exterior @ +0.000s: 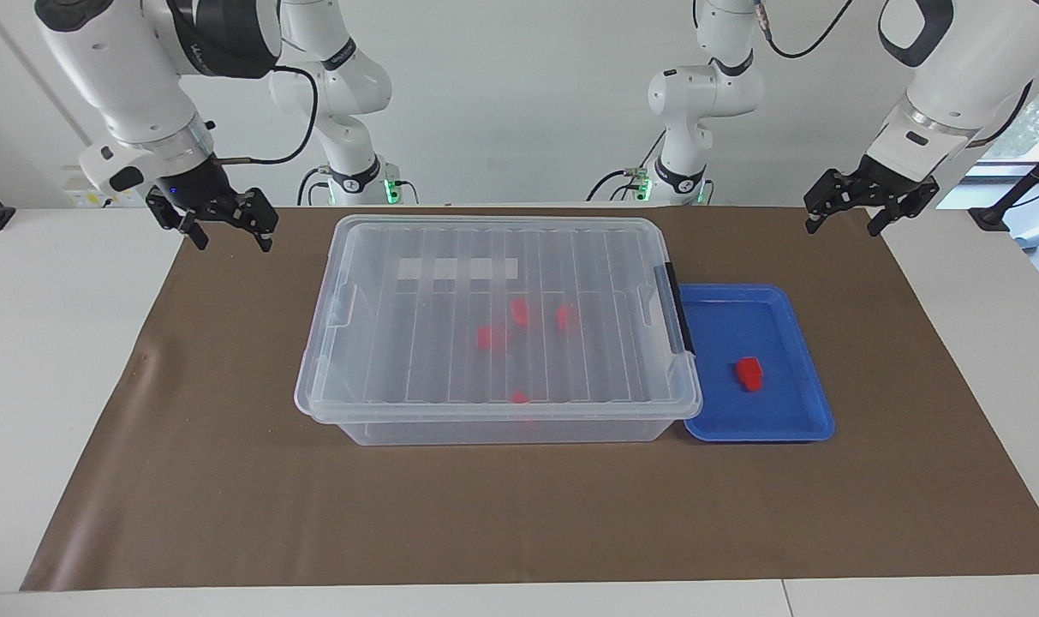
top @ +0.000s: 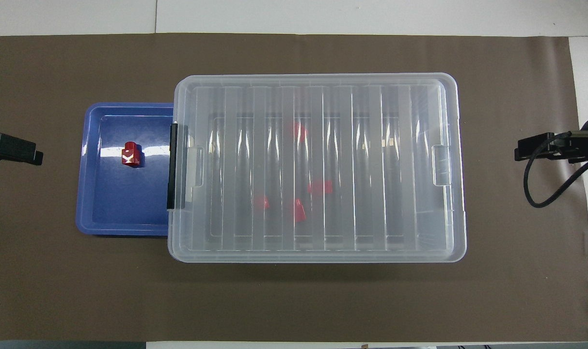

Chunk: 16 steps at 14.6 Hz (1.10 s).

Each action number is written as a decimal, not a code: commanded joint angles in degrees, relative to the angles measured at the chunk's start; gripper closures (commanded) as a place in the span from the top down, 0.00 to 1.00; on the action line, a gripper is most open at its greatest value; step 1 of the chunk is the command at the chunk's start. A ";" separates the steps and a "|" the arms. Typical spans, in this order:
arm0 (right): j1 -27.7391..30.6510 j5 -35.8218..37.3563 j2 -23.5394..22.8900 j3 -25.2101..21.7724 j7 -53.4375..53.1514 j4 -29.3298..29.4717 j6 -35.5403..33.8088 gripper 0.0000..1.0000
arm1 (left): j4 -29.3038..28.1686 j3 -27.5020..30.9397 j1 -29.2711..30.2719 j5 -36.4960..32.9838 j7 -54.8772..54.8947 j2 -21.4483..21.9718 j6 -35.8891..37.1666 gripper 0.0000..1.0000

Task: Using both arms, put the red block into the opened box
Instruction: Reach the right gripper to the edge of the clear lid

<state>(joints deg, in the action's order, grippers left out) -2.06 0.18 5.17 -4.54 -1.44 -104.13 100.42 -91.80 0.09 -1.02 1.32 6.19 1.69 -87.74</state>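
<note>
A red block (exterior: 749,373) (top: 131,154) lies alone in a shallow blue tray. The box (exterior: 498,321) (top: 317,167), a clear bin, stands in the middle of the mat with its ribbed lid lying flat on it and several more red blocks dimly visible inside. My left gripper (exterior: 843,229) (top: 13,149) hangs open and empty over the mat's edge at the left arm's end, apart from the tray. My right gripper (exterior: 233,243) (top: 533,148) hangs open and empty over the mat at the right arm's end, beside the box but not touching it.
The blue tray (exterior: 793,428) (top: 92,213) butts against the box's black latch (exterior: 678,308) at the left arm's end. A brown mat (exterior: 519,514) covers the table. Two slimmer white arms (exterior: 348,94) stand at the robots' edge.
</note>
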 commanded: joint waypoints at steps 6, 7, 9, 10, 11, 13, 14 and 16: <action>-0.14 -5.45 -3.84 0.58 -3.31 -6.08 11.28 1.00 | -1.63 0.00 0.32 0.26 0.49 1.65 0.29 1.00; -1.01 -5.45 -4.72 1.37 -3.40 -6.35 12.60 1.00 | -1.63 0.00 0.32 0.26 0.49 1.65 0.29 1.00; -2.42 -5.45 -5.87 1.38 -4.53 -6.70 13.75 1.00 | -1.63 0.00 0.32 0.26 0.49 1.65 0.29 1.00; -3.12 -5.36 -6.22 1.38 -5.15 -6.70 14.45 1.00 | -1.63 0.00 0.32 0.26 0.49 1.65 0.29 1.00; -3.39 -5.10 -6.74 1.38 -5.15 -6.70 14.54 1.00 | -1.63 0.00 0.32 0.26 0.49 1.65 0.20 1.00; -3.22 -4.57 -6.84 1.38 -3.23 -6.79 14.46 1.00 | -1.63 0.00 0.32 0.26 0.49 1.65 0.29 1.00; -2.96 -4.48 -6.84 1.29 -1.66 -6.87 14.46 1.00 | -1.63 0.00 0.32 0.26 0.49 1.65 0.29 1.00; -2.96 -4.40 -6.40 1.29 -1.02 -8.27 14.81 1.00 | -1.63 0.00 0.32 0.26 0.49 1.65 0.29 1.00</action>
<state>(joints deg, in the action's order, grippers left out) -5.62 -4.13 -2.15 -3.41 -4.23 -110.33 113.97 -91.80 0.09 -1.02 1.32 6.19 1.69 -87.74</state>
